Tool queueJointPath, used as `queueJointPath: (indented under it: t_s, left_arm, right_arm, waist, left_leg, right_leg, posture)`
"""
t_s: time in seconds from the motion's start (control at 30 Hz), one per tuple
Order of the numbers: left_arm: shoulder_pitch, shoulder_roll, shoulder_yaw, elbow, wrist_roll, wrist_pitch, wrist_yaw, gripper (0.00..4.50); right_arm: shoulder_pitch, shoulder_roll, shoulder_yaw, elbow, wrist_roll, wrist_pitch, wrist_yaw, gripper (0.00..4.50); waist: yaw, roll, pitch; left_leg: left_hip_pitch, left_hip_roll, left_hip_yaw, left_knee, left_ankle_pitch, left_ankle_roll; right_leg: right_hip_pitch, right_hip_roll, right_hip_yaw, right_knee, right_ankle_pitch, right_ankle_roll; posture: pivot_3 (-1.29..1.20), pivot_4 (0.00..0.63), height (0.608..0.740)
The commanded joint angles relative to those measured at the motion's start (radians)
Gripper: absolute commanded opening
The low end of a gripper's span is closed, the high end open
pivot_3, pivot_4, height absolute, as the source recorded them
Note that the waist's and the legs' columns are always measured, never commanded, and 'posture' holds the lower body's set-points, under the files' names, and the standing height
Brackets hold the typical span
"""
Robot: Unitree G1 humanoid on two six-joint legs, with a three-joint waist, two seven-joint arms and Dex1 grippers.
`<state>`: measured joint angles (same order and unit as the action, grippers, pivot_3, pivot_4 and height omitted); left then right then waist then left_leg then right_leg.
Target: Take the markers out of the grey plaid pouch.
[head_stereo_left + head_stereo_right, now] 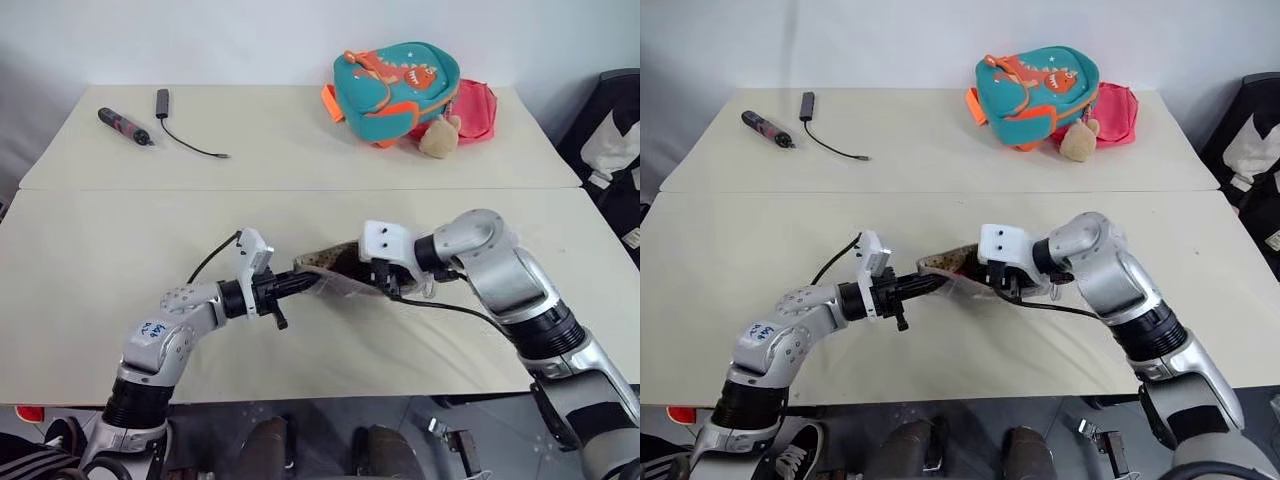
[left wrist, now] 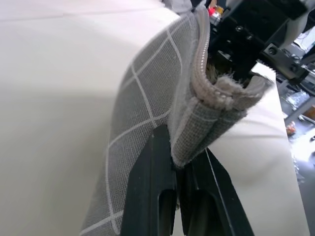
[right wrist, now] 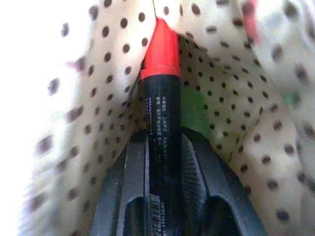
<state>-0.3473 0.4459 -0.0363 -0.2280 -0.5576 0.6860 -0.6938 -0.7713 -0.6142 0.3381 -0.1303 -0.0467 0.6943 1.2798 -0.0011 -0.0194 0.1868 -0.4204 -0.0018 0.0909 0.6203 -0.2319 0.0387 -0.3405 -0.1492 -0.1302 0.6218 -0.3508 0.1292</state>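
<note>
Fingers of the right gripper [image 3: 165, 162] are clamped on the red marker [image 3: 161, 98], and in the right wrist view the marker's long axis runs straight along them, red end pointing deeper into the dotted lining. A smudge of green sits just behind it, probably the second marker, but I can't tell for sure.

Left wrist view: the left gripper [image 2: 179, 162] is pinched shut on the folded edge of the pouch [image 2: 147, 108] by the zipper.

Head views: pouch is held up off the table [image 1: 100, 260] between both arms, mouth facing the right gripper [image 1: 385, 285], which angles down and in from the right. Left arm lies roughly level. My guess is the pull has to go back along the marker's axis.
</note>
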Motion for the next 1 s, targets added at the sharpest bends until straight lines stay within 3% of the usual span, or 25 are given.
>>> queueJointPath:
  t_s: [0.03, 0.4, 0.53, 0.67, 0.83, 1.0]
  left_arm:
    - [0.001, 0.001, -0.010, -0.022, 0.009, -0.005, -0.004, 0.00]
    - [-0.019, -0.015, 0.010, 0.009, 0.047, -0.055, 0.033, 0.00]
    - [-0.031, -0.013, 0.016, 0.030, 0.079, -0.094, 0.041, 0.00]
    - [-0.035, -0.005, 0.032, 0.034, 0.074, -0.099, 0.037, 0.00]
    - [0.006, 0.049, 0.073, 0.025, 0.080, -0.118, 0.017, 0.00]
    - [0.026, 0.041, 0.104, 0.025, 0.062, -0.128, 0.022, 0.00]
  right_arm:
    - [-0.022, -0.008, -0.065, -0.064, 0.066, -0.001, -0.020, 0.53]
    - [-0.031, -0.004, -0.224, -0.185, 0.339, 0.124, -0.046, 0.53]
    - [-0.086, 0.096, -0.315, -0.199, 0.476, 0.195, -0.141, 0.53]
    - [-0.168, 0.125, -0.391, -0.102, 0.475, 0.162, -0.277, 0.53]
    - [-0.157, -0.103, -0.347, 0.083, 0.272, -0.040, -0.329, 0.53]
    - [0.018, -0.318, -0.248, 0.204, 0.077, -0.201, -0.340, 0.53]
  waist:
    - [0.000, 0.000, 0.000]
    - [0.002, 0.000, 0.000]
    - [-0.001, 0.000, 0.000]
    - [-0.001, 0.000, 0.000]
    - [0.008, 0.000, 0.000]
    - [0.009, 0.000, 0.000]
  left_leg:
    - [0.000, 0.000, 0.000, 0.000, 0.000, 0.000]
    - [0.000, 0.000, -0.001, -0.001, 0.000, 0.000]
    - [0.000, 0.001, 0.000, -0.001, 0.000, 0.000]
    - [0.000, 0.000, 0.000, -0.002, 0.000, 0.000]
    - [-0.001, -0.001, 0.000, -0.002, 0.000, 0.001]
    - [0.000, -0.001, 0.002, -0.003, -0.001, 0.003]
  right_leg:
    - [0.000, 0.000, 0.000, 0.000, 0.000, 0.000]
    - [0.000, 0.000, 0.000, -0.001, 0.000, 0.000]
    - [-0.001, -0.001, 0.000, -0.001, 0.000, 0.000]
    - [-0.002, 0.000, 0.000, 0.001, 0.000, 0.000]
    - [-0.001, -0.001, -0.001, -0.001, 0.000, 0.000]
    - [-0.001, -0.001, -0.002, -0.003, 0.001, 0.001]
  posture:
    - [0.00, 0.150, 0.740]
    - [0.00, 0.150, 0.740]
    - [0.00, 0.150, 0.740]
    - [0.00, 0.150, 0.740]
    - [0.00, 0.150, 0.740]
    - [0.00, 0.150, 0.740]
